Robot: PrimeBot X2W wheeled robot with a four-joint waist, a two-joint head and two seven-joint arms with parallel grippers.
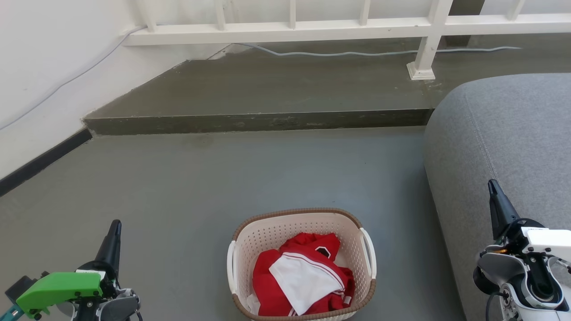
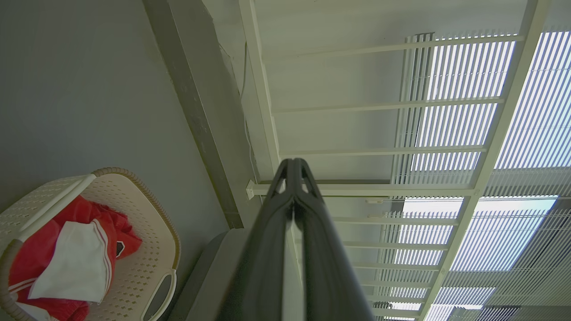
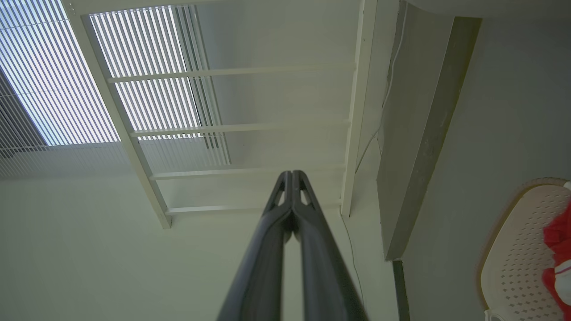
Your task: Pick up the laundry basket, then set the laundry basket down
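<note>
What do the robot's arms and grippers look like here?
The left gripper and right gripper each have two long dark fingers tapering to a narrow tip. The left wrist carries a bright green cover; the right wrist has a white housing over grey rounded shells, with a dark cable below.

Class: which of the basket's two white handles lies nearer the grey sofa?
The right handle, on the sofa side; the left handle is opposite.
</note>
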